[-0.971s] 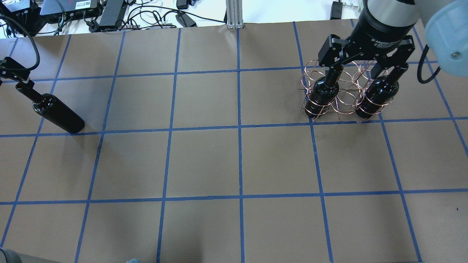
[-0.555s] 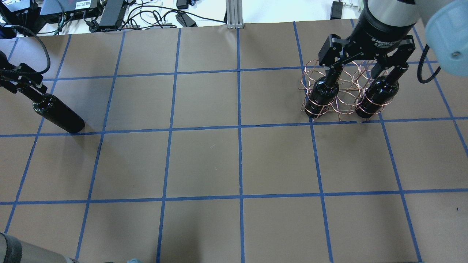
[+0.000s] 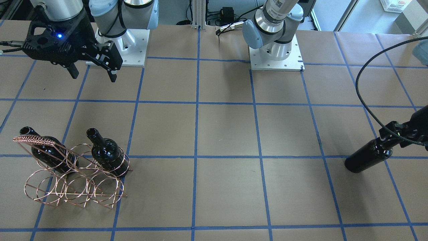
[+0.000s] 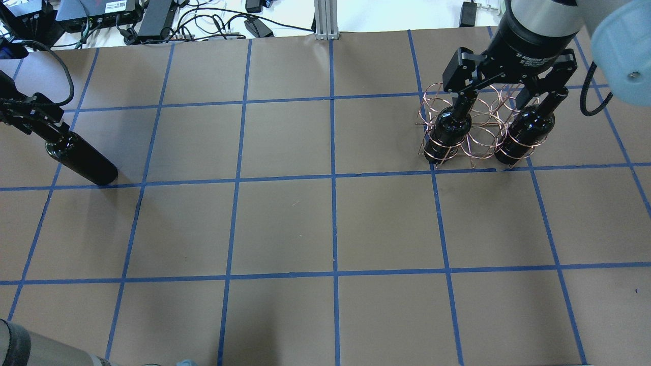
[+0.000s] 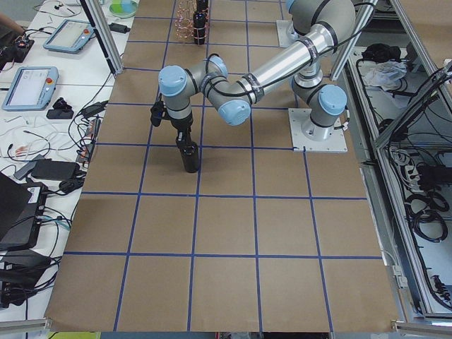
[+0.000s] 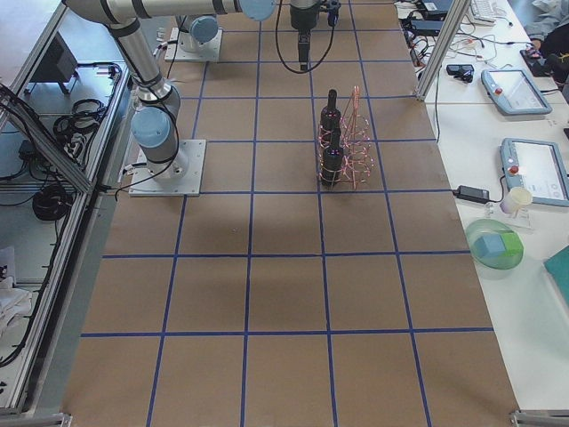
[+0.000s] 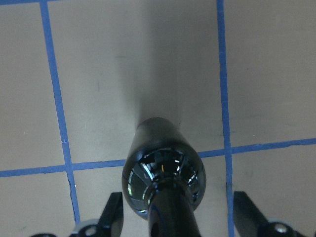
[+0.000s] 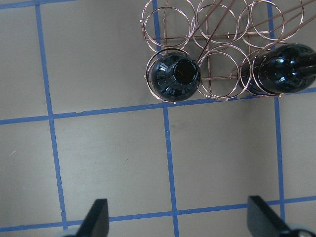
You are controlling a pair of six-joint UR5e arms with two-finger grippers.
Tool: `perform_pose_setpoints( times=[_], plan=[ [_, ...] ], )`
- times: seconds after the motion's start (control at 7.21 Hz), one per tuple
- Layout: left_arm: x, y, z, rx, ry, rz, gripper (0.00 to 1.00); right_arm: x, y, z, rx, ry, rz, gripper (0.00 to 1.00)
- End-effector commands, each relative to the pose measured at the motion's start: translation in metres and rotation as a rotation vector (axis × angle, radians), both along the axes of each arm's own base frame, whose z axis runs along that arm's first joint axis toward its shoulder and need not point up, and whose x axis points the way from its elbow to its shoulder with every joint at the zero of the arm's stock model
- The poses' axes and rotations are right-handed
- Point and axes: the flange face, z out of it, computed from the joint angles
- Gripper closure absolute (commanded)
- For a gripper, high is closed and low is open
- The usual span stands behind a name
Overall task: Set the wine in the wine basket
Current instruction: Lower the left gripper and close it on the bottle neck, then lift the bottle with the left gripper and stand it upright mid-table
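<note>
Wine (image 4: 83,160) far from wine basket (image 4: 482,127), table (image 4: 330,142) between

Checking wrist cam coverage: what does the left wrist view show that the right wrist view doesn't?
Left wrist only: the wine, upright on the table, seen from above, its neck between the fingers of the open left gripper, which stand clear of it. Right wrist only: the wine basket with two racked bottles in one row's end rings, middle ring empty; the open right gripper over the table. Both: brown paper with blue tape grid.
</note>
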Motion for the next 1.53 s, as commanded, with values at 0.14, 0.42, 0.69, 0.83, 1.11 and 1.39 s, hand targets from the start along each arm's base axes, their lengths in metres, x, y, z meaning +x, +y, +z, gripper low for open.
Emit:
perform_pose_setpoints(
  times=[0.14,0.42,0.69,0.83,1.11,1.39],
  plan=[
    [0.004,-0.001,-0.004,-0.002,0.001,-0.002,0.76,0.0,0.001,0.001,-0.002,0.0,0.003,0.0],
    [0.004,-0.001,-0.003,-0.002,-0.001,-0.006,1.0,0.0,0.001,0.001,-0.002,0.0,0.003,0.0],
    [-0.006,0.001,0.017,-0.018,-0.019,-0.004,1.0,0.0,0.001,0.001,-0.003,0.0,0.003,0.0],
    [-0.025,0.003,0.027,-0.01,-0.017,0.032,1.0,0.0,0.001,0.001,-0.003,0.0,0.003,0.0],
    [-0.087,0.003,0.061,-0.044,-0.04,0.057,1.0,-0.001,0.001,0.001,-0.002,0.0,0.002,0.0],
    [-0.167,0.011,0.081,-0.035,-0.016,0.1,1.0,-0.001,0.002,0.002,-0.003,0.002,0.002,0.0]
  ],
)
